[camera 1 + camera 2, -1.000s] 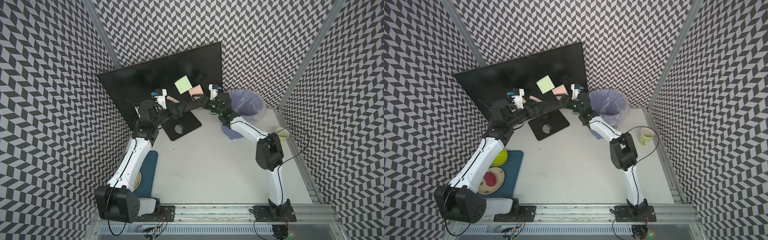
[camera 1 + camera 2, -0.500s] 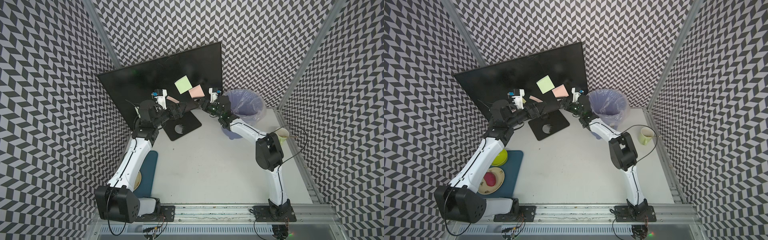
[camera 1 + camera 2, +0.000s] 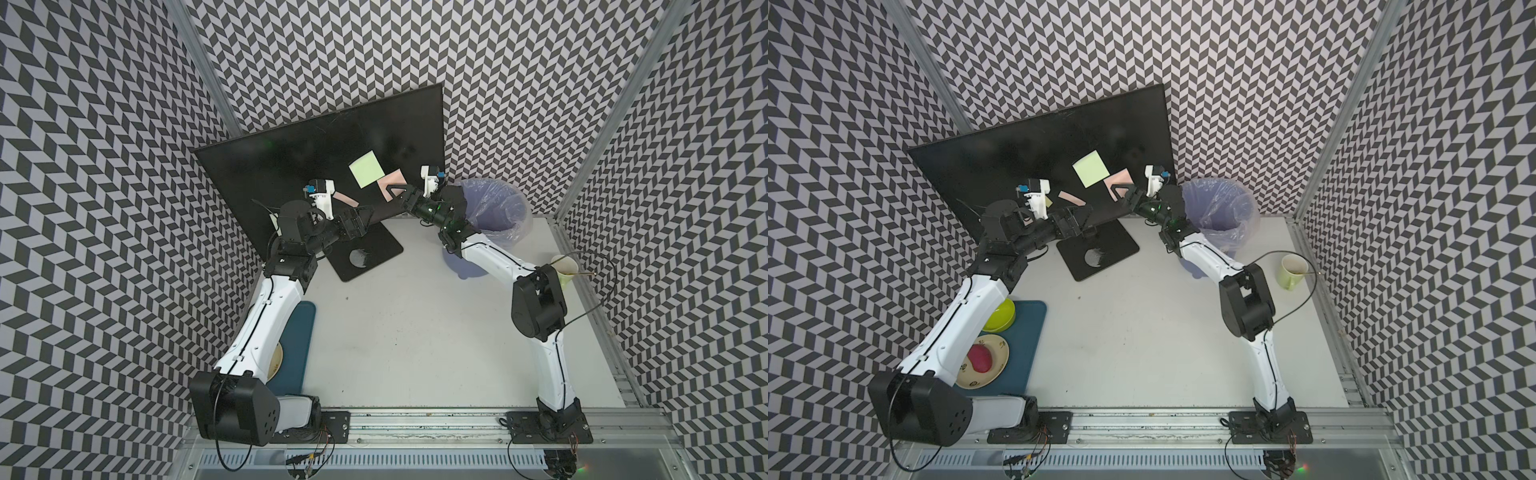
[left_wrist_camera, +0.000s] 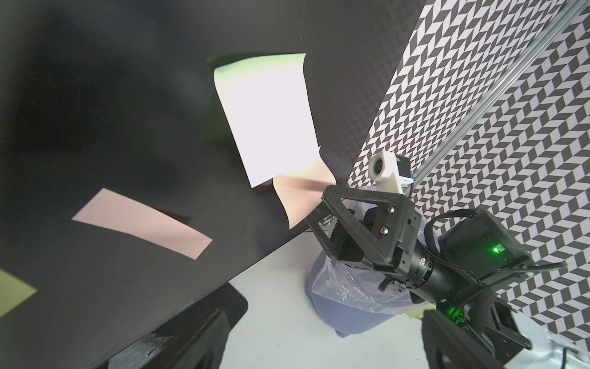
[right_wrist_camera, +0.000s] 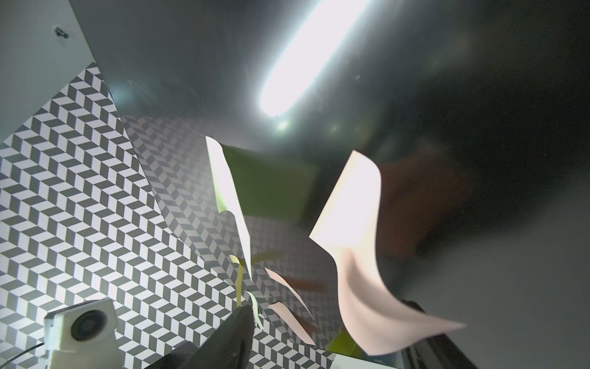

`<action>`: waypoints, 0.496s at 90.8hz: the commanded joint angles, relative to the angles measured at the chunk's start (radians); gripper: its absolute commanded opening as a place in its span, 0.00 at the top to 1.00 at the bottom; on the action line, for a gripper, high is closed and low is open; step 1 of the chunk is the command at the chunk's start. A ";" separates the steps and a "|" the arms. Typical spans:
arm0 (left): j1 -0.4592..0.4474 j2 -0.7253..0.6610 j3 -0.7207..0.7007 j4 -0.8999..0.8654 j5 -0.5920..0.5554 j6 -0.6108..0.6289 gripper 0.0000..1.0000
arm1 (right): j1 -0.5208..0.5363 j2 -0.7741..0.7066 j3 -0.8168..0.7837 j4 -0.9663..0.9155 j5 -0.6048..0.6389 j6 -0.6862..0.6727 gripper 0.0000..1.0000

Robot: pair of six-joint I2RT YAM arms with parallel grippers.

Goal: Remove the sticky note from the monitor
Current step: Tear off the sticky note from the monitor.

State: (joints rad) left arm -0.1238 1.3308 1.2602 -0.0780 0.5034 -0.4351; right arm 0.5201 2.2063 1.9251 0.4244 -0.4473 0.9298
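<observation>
Pink paper is what you are after. The pink sticky note [image 3: 392, 182] is thin, very light and floppy. It bends at the smallest push, and it can crumple or tear if you squeeze hard or yank. Its top edge looks stuck to the glass, so I think it will peel best with a slow pull away from the screen. Take it by the loose lower corner, which curls off the glass in the right wrist view.

You find it on the monitor [image 3: 291, 166], a little above the middle of both top views. It is just below and to the right of the green note [image 3: 365, 170], close to the screen's lower right corner. It is a small, pale pink square, and you can see no writing on it.

Your right pincer [image 4: 316, 207] is right at that corner. Its jaws stand apart, and the loose corner seems to lie between them, not pinched yet. Your left pincer [image 3: 360, 212] hangs wide open near the bottom edge of the screen and holds nothing. The second pink note [image 4: 140, 223] sits further left on the glass.
</observation>
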 commanded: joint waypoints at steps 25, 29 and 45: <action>0.005 -0.019 0.016 -0.010 0.009 0.022 0.00 | -0.007 0.000 -0.004 0.075 -0.021 0.001 0.64; 0.004 -0.018 0.016 -0.011 0.005 0.022 0.00 | -0.008 0.003 -0.003 0.076 -0.022 0.002 0.69; 0.005 -0.020 0.025 -0.015 -0.002 0.022 0.00 | -0.007 -0.020 -0.012 0.058 -0.017 -0.034 0.94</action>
State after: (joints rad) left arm -0.1238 1.3308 1.2606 -0.0849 0.5030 -0.4343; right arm 0.5182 2.2063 1.9018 0.4500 -0.4622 0.9283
